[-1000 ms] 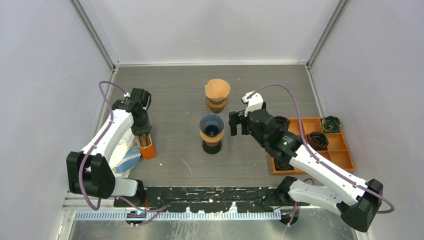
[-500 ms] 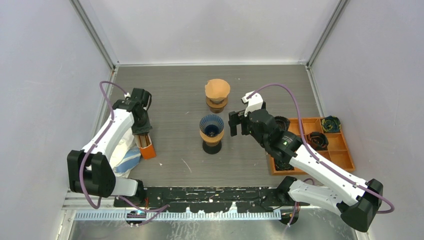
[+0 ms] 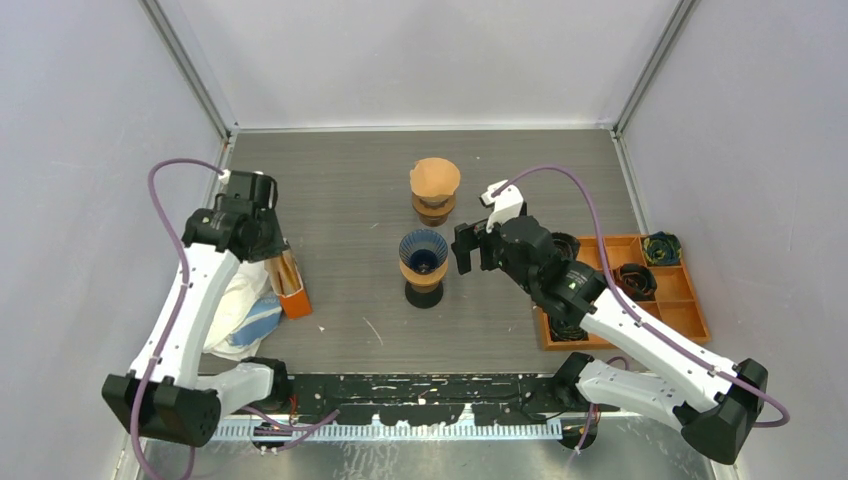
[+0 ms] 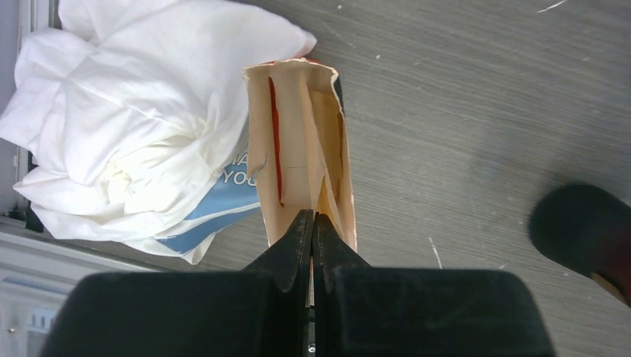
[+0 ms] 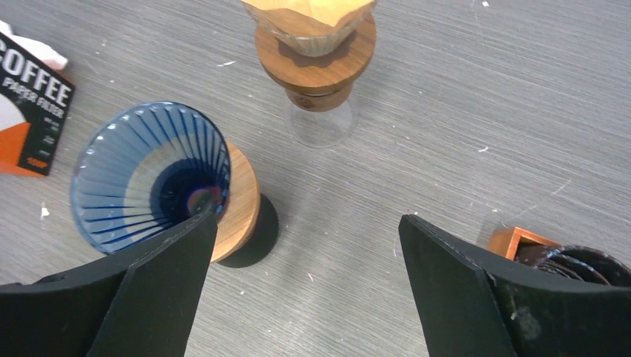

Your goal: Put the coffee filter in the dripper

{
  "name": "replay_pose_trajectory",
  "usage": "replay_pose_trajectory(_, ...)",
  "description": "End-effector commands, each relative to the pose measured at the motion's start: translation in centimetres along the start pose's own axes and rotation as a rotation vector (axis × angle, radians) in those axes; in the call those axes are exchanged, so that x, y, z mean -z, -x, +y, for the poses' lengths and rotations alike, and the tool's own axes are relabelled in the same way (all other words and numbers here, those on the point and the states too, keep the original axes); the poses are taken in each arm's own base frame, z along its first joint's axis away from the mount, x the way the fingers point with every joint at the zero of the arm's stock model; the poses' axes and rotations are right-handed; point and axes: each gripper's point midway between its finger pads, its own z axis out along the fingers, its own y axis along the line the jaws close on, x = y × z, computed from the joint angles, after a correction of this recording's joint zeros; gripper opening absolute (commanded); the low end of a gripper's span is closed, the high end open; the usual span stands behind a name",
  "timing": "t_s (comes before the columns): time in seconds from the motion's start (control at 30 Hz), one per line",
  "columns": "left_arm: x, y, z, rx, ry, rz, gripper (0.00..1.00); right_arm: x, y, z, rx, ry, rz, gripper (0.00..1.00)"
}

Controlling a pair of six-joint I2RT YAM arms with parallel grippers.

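The empty blue ribbed dripper [image 3: 423, 250] stands on its wooden ring and black base at mid table, also in the right wrist view [image 5: 149, 178]. My left gripper [image 3: 268, 248] is raised over the orange filter box [image 3: 293, 295]. In the left wrist view it [image 4: 312, 216] is shut, with a thin beige edge of a coffee filter [image 4: 298, 141] pinched between the fingers. The filter's far end reaches the box's mouth. My right gripper [image 3: 465, 248] is open and empty just right of the dripper, its jaws wide apart [image 5: 309, 219].
A second dripper [image 3: 434, 180] holding a brown filter stands on a glass server behind the blue one. A white bag [image 3: 240, 310] lies left of the filter box. An orange tray [image 3: 680, 300] with dark items sits at the right.
My left arm has lifted and is still over the filter box, with its fingers shut. The right gripper has shifted slightly toward the dripper.
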Motion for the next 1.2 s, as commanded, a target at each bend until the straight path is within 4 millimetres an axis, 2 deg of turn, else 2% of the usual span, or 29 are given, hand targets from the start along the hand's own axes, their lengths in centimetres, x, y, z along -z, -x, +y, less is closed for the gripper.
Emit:
replay_pose_trajectory(0.0,4.1,1.7,-0.4,0.008,-0.091,-0.085,0.00,1.5,4.4,1.9,-0.011,0.109,-0.106,1.00)
replay_pose_trajectory(0.2,7.6,2.6,-1.9,0.014,-0.215,-0.128,0.00,2.1,6.2,4.1,-0.002,0.230,-0.134,1.00)
replay_pose_trajectory(0.37,9.2,3.1,-3.7,0.028,-0.323,-0.148,0.00,1.9,7.2,6.5,0.001,0.319,-0.164,1.00)
replay_pose_trajectory(0.7,10.6,3.7,-7.7,-0.004,-0.435,-0.163,0.00,0.8,8.5,12.1,0.039,0.399,-0.229,1.00)
replay_pose_trajectory(0.93,10.6,3.3,-11.2,-0.096,-0.453,-0.167,0.00,-0.4,9.5,14.8,0.064,0.380,-0.324,0.99)
replay_pose_trajectory(1.17,11.7,3.8,-12.7,-0.131,-0.440,-0.220,0.00,-1.5,9.3,17.0,0.092,0.362,-0.387,0.98)
